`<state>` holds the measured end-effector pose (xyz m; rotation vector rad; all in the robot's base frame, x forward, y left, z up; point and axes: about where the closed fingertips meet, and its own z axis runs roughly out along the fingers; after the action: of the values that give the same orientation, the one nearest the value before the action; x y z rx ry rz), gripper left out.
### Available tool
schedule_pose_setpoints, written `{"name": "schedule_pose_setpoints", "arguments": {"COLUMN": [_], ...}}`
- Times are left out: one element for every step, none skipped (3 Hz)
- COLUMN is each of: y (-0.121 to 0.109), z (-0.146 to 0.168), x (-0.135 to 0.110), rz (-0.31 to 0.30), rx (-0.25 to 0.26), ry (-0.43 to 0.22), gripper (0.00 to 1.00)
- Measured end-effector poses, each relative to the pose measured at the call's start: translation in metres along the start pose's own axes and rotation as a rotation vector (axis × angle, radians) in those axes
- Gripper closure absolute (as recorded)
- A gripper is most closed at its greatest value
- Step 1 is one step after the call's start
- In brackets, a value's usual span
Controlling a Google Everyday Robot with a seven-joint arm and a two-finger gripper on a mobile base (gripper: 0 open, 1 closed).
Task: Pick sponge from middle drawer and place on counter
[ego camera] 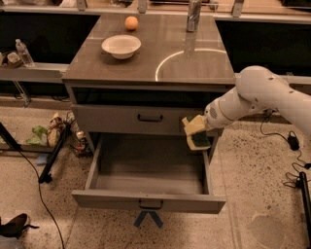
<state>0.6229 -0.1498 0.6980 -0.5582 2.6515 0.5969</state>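
Observation:
The sponge (198,140), dark green over pale yellow, hangs in my gripper (196,130) above the right rear of the open middle drawer (150,198), level with the closed drawer front above it. My white arm (262,97) reaches in from the right. The drawer's grey tray looks bare. The counter (170,63), glossy grey-brown with a curved light streak, lies above and behind the gripper.
A white bowl (121,46) and an orange fruit (131,23) sit on the counter's left part; a metal can (194,14) stands at its back. A closed drawer front (131,118) sits above. Cables, a bottle (23,52) and clutter lie to the left.

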Motion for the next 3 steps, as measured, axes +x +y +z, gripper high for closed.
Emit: {"name": "schedule_pose_setpoints", "arguments": {"y": [0.0,0.001,0.003], "z": [-0.002,-0.021,-0.057], "x": [-0.003,-0.02,-0.045], "rz": [0.003,-0.036,-0.087], "rx": [0.009,0.045,0.12], "ry": [-0.007,-0.04,-0.094], "gripper": [1.0,1.0,1.0]}}
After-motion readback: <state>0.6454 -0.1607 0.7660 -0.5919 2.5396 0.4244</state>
